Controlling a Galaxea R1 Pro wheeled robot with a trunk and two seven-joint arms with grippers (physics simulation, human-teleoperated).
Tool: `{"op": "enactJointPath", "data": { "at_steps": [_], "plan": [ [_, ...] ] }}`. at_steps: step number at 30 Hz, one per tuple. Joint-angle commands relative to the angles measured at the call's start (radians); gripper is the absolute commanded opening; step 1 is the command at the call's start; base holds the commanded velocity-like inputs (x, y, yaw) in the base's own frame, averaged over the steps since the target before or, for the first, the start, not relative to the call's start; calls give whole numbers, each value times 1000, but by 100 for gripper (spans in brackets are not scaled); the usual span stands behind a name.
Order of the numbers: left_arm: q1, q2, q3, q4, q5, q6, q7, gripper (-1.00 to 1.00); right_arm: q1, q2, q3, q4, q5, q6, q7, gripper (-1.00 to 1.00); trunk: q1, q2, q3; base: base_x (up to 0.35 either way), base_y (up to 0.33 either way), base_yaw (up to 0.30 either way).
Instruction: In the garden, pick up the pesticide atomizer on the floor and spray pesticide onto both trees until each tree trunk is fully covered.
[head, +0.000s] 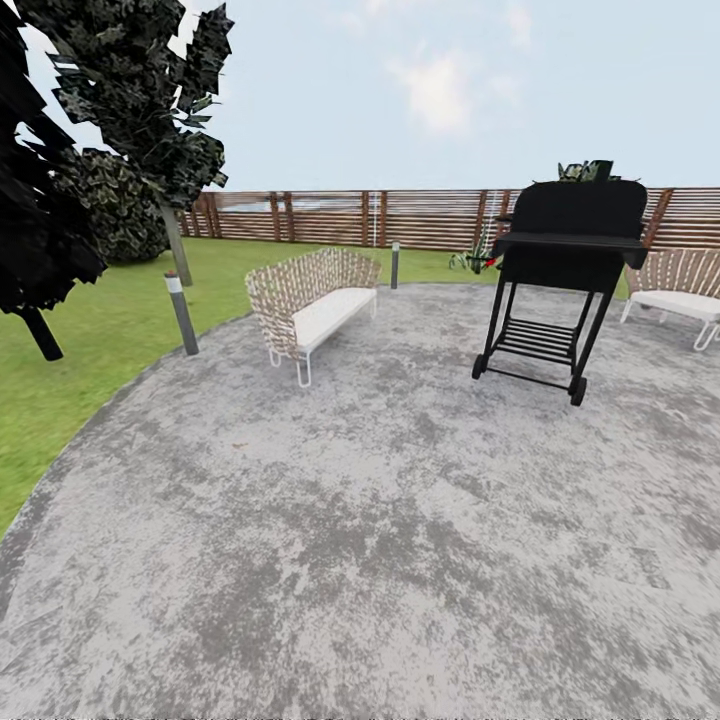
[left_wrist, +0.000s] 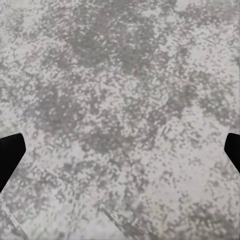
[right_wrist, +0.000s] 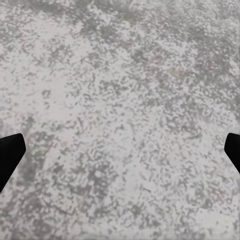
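Observation:
I stand on a grey mottled patio (head: 380, 520) in the garden, with green lawn (head: 90, 330) to the left and a brown slat fence (head: 330, 215) at the back. The pesticide atomizer and the two thick-trunked trees are out of view. In the left wrist view my left gripper (left_wrist: 120, 155) is open, its black fingertips (left_wrist: 9, 152) far apart over bare paving. In the right wrist view my right gripper (right_wrist: 120, 155) is open in the same way, and its fingertips (right_wrist: 9, 152) have nothing between them.
A wicker sofa (head: 312, 300) stands ahead to the left and a black wheeled grill (head: 565, 270) ahead to the right. Another wicker seat (head: 680, 290) is at the far right. Two bollard lights (head: 181, 312) edge the patio. Thin-trunked dark-leaved trees (head: 150, 90) rise on the left lawn.

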Motion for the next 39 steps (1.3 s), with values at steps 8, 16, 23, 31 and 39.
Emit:
{"op": "enactJointPath", "data": {
  "at_steps": [8, 16, 23, 31, 39],
  "plan": [
    [-1, 0, 1, 1, 2, -4, 0, 100, 0, 0, -1, 1, 0, -3, 0, 100, 31, -57, -39, 0, 0, 0],
    [-1, 0, 1, 1, 2, -5, 0, 100, -1, 0, -1, 1, 0, -3, 0, 100, 61, -113, -77, 0, 0, 0],
    [-1, 0, 1, 1, 3, -5, 0, 100, -1, 0, -1, 1, 0, -3, 0, 100, 88, -162, -110, 0, 0, 0],
    [-1, -1, 0, 0, 1, -8, 1, 100, 0, 0, -1, 1, 0, -3, 0, 100, 107, -197, -138, 0, 0, 0],
    [-1, -1, 2, 0, 0, -6, 2, 100, 0, -1, 2, 0, 1, -6, 0, 100, 107, -197, -144, 88, 0, 0]
  ]
}}
